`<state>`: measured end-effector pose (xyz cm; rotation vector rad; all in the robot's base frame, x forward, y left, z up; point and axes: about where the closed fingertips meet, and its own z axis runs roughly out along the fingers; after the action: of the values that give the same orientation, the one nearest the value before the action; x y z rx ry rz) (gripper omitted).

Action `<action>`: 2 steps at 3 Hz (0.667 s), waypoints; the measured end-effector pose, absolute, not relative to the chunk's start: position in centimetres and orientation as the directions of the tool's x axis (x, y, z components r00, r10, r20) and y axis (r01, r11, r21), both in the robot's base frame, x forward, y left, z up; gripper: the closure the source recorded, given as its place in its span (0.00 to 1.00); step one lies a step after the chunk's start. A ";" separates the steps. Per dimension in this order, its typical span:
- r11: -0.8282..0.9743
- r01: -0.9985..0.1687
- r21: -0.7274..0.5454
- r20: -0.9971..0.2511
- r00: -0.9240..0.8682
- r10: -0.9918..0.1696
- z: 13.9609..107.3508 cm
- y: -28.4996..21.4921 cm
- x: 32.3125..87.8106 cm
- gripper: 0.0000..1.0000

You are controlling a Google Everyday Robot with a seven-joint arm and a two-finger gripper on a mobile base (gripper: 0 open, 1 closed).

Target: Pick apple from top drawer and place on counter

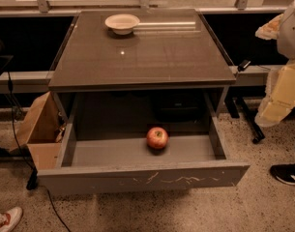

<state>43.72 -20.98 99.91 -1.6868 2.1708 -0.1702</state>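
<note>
The apple (157, 137), small and red with yellowish patches, lies on the floor of the open top drawer (142, 179), right of centre and near its front. The drawer is pulled well out from under the counter (152, 57), and its flat front panel has pale scratch marks. My gripper (269, 112) hangs at the right edge of the camera view on the pale arm. It is to the right of the drawer and counter, well away from the apple, and touches nothing.
A cream shallow bowl (122, 23) sits at the back of the counter, left of centre. A cardboard box (40, 129) stands on the floor left of the drawer. Cables, a dark stand and people's shoes (287, 173) are on the speckled floor.
</note>
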 end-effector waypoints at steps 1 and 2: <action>0.270 -0.906 -0.325 -0.225 -0.204 -0.953 99.9 -21.0 43.7 0.00; 0.298 -0.901 -0.315 -0.254 -0.223 -0.941 99.1 -20.9 44.1 0.00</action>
<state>44.15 -20.89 99.05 -1.6497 2.1803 -0.1393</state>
